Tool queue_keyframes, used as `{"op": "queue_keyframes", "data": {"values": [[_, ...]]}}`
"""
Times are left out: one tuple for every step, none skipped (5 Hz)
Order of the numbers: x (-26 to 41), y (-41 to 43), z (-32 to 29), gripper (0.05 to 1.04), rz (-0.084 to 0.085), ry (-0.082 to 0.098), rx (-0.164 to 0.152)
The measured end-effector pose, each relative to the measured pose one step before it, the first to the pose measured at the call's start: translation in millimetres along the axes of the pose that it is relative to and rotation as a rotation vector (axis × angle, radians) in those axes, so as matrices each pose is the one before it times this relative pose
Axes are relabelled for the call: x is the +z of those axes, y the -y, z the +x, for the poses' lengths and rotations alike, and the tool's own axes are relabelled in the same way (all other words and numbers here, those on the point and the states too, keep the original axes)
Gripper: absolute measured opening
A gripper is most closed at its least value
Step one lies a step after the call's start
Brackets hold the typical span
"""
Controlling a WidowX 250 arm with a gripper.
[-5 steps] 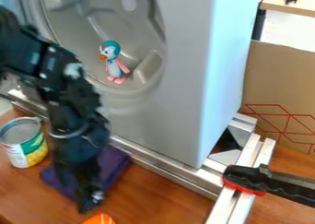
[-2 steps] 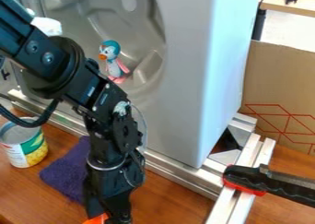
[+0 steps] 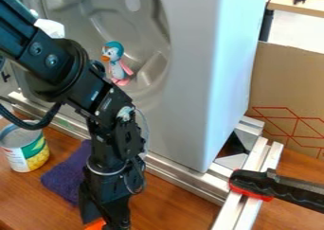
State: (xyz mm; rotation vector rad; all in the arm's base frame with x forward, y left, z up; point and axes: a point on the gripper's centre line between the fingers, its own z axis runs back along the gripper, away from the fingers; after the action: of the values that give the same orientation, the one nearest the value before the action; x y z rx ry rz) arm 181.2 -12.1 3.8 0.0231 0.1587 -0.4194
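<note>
One black gripper [image 3: 104, 217], at the lower edge, left of centre: hanging down, immediately at an orange thing [image 3: 95, 225] that is partly hidden by it. Degree of opening, and whether the orange thing is held: cannot tell. Change on record: over the last second, from above the purple cloth to the right of it, then a slight shift back left; can, cloth and penguin unmoved. Bearing, as judged: the orange thing, not the cloth, is now the nearest item. Arm [image 3: 115, 132], black, from upper left. Next outward: purple cloth [image 3: 65, 179], folded, flat, just left of the gripper; open can [image 3: 25, 151], upright, with green and yellow label, further left. Surface: brown wooden table [image 3: 174, 207]. Behind: metal rails [image 3: 180, 178]; a grey panel [image 3: 212, 49] with rounded recess, toy penguin [image 3: 116, 66] upright within, blue, white and pink. Right: clamp [image 3: 253, 182], black and red, on the rails; cardboard [image 3: 292, 77] with red lines. Far upper right: pale table [image 3: 284, 6], small black object on it.
</note>
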Motion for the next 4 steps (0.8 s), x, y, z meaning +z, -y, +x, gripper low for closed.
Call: {"op": "queue_keyframes", "data": {"values": [[-1.38,-1.24,-0.49,1.0,0.0089,0.0054,-0.0002],[-12.75,0.07,-2.1,1.0,0.0054,-0.0014,-0.012],[-9.62,2.02,1.59,1.0,-0.0117,-0.0028,-0.0114],[-9.28,0.37,-2.7,0.962,-0.0058,-0.0349,0.0109]]}}
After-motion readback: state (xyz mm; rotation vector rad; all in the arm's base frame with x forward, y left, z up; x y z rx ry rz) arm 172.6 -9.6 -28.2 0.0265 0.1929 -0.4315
